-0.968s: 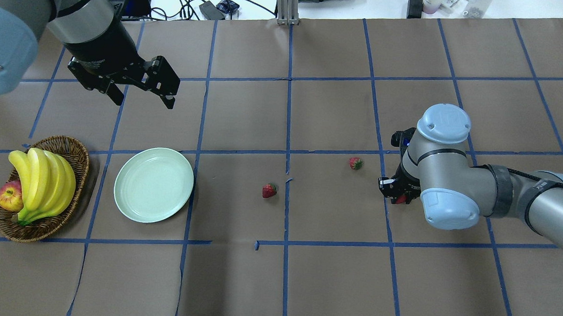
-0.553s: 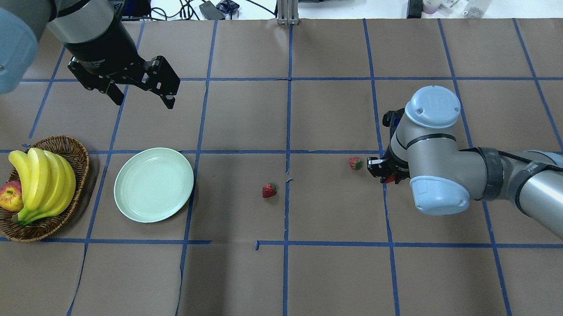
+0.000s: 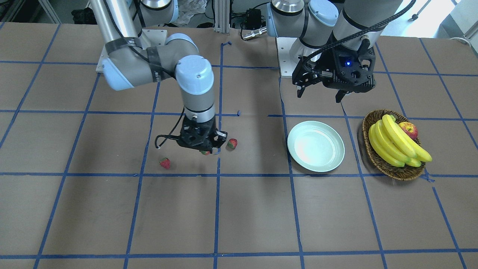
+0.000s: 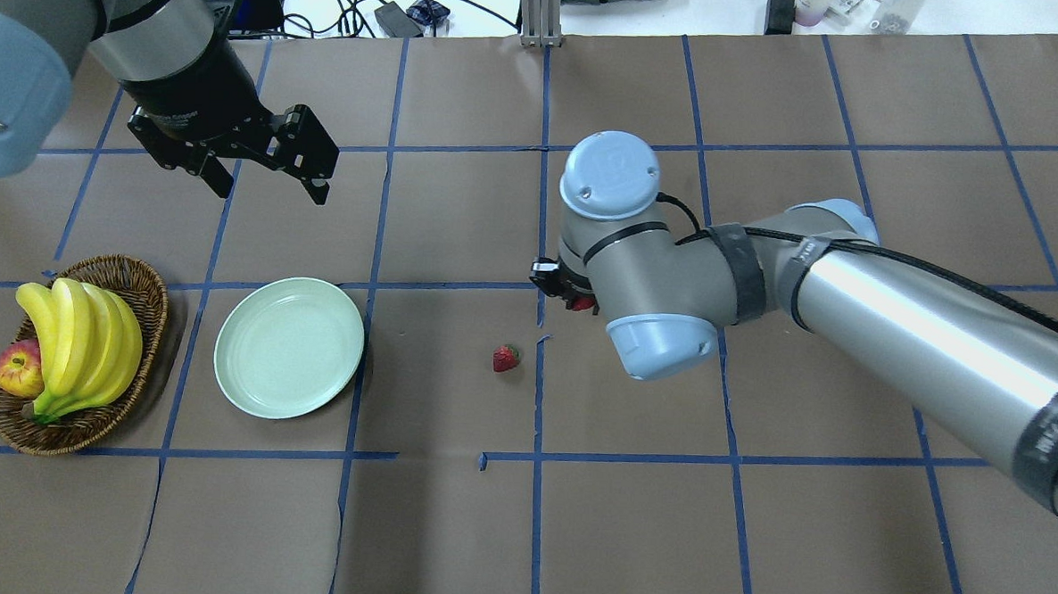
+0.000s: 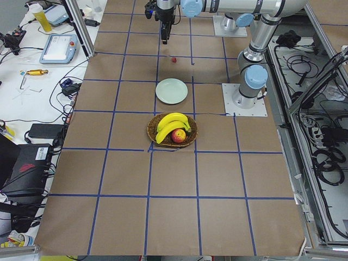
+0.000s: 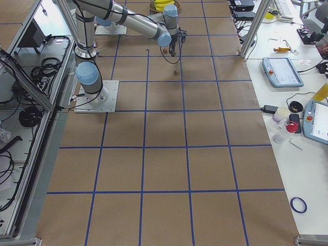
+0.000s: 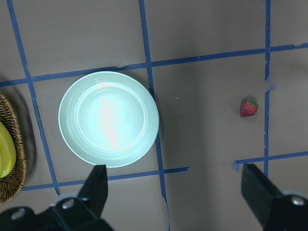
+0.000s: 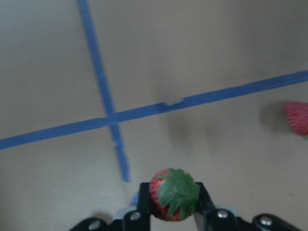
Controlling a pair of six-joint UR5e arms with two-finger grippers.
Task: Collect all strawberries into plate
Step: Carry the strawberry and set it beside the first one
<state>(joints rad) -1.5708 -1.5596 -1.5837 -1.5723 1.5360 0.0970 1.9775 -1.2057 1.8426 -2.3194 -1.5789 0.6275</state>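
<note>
Near the middle of the tabletop (image 4: 626, 533), pinched between the narrowed jaws of the right gripper (image 4: 574, 294) and raised above the paper: the held strawberry (image 8: 174, 195), leafy top turned to the wrist camera. On the paper between it and the plate (image 4: 288, 347), a second strawberry (image 4: 506, 358), near the jaws but apart from them. On the gripper's other side, toward the robot's-right end and hidden from overhead by the right arm, a third strawberry (image 3: 164, 163).

Toward the robot's-left end, the pale plate, flat on the paper and well apart from all three strawberries. Between plate and left-end edge, a wicker basket (image 4: 150, 294) loaded with bananas (image 4: 81, 340) and an apple (image 4: 19, 370), just beside the plate but not touching it. Hung high over the paper near the plate, the left gripper (image 4: 271, 174), jaws spread wide, gripping nothing.

Underfoot, brown paper marked into squares by blue tape (image 4: 541, 217), with a few strips broken or torn. Past the operators' edge, a white bench strewn with black cables (image 4: 354, 4) and an aluminium post (image 4: 540, 12). On the same bench, teach pendants (image 6: 281, 70), bottles and hand tools.
</note>
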